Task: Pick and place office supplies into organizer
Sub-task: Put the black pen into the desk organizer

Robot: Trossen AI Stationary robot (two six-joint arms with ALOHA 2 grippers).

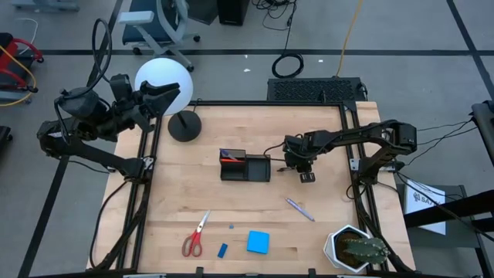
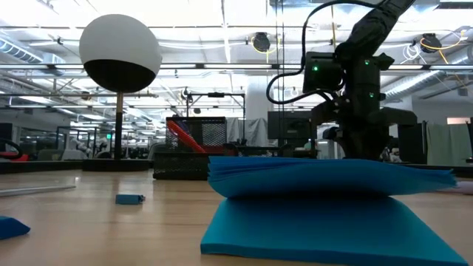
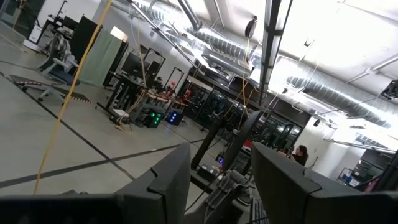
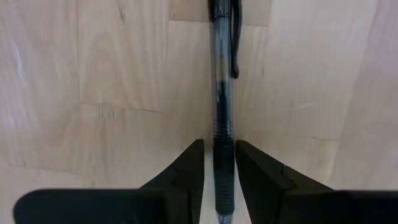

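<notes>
The organizer (image 1: 245, 167) sits near the middle of the table (image 1: 177, 208) and already holds two items, an orange-red marker (image 1: 229, 158) and a blue-purple pen lying slanted in its left compartment; whether anything else is inside cannot be told. Still out on the table are the red-handled scissors (image 1: 195, 235), the small blue eraser (image 1: 222, 250) and the blue notepad (image 1: 258, 242) along the near edge, and a purple pen (image 1: 299, 209) lying loose between the organizer and the potted cactus (image 1: 356, 249). Judged from this, the task is early: two items placed, at least five outstanding. The right gripper (image 1: 306, 177) is just beside the organizer's right end, pointed down at the table; its wrist view shows the two fingers narrowed around the grip end of a thin black pen (image 4: 222, 93), on both sides of it (the pen is not yet clamped). The left gripper (image 1: 166, 94) waits off the table's far left corner, beside the white globe lamp (image 1: 164, 83), fingers parted and holding nothing.
</notes>
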